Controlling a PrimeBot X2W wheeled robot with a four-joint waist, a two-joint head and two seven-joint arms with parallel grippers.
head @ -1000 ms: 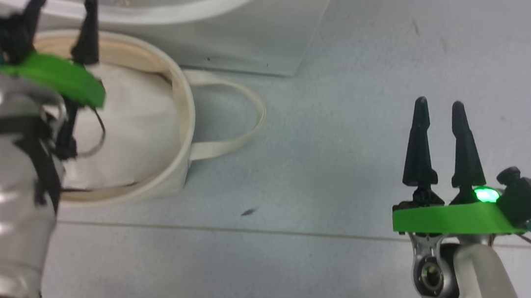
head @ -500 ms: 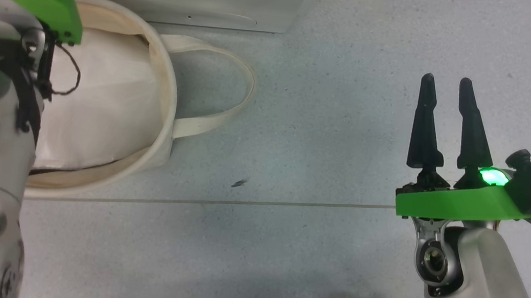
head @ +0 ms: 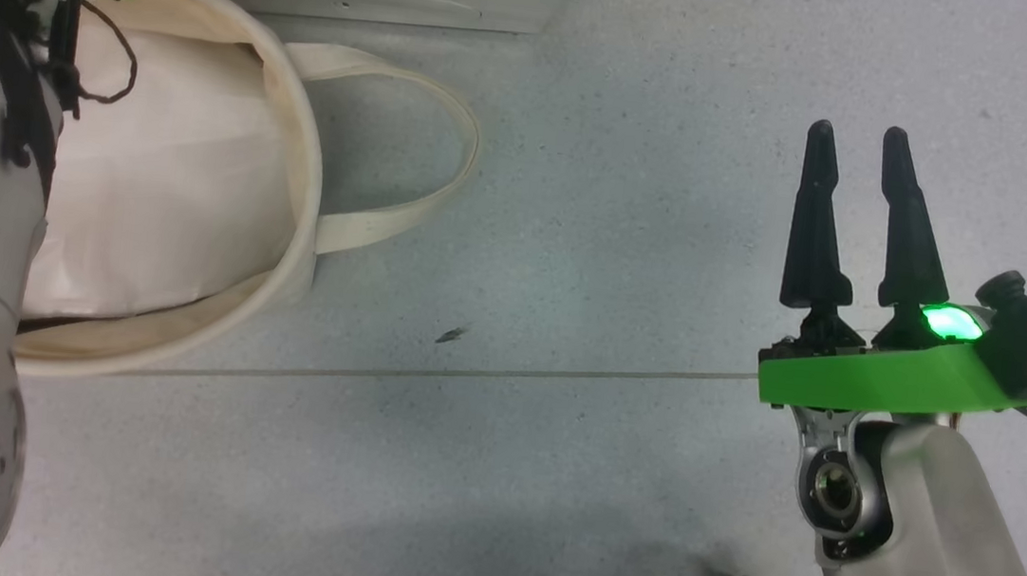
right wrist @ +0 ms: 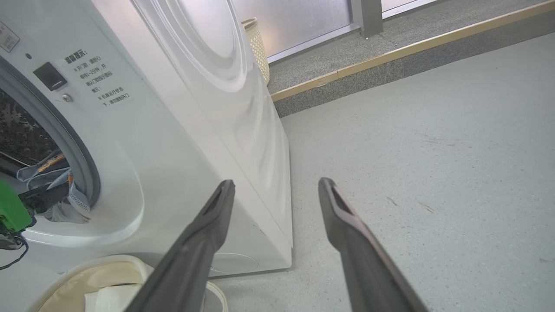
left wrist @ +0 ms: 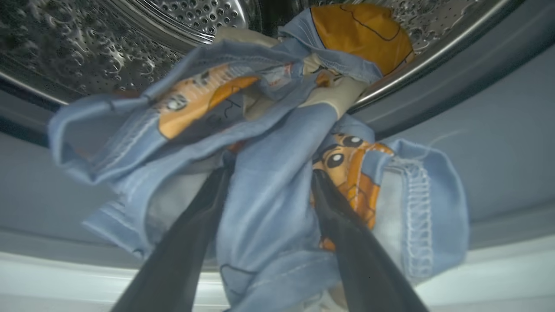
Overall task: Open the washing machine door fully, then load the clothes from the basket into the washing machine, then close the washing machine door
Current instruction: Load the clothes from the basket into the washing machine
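Left wrist view: my left hand (left wrist: pixel 271 173) is spread wide amid the clothes (left wrist: pixel 130 143) at the washing machine (right wrist: pixel 182 143) mouth, and my right hand (head: pixel 858 133) gapes empty.

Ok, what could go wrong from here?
The clothes hang half out over the drum lip, not fully inside the washing machine: they could slide back out or get pinched when the machine is shut. Cloth also lies between the open jaws of the left gripper, so pulling back might drag it out.
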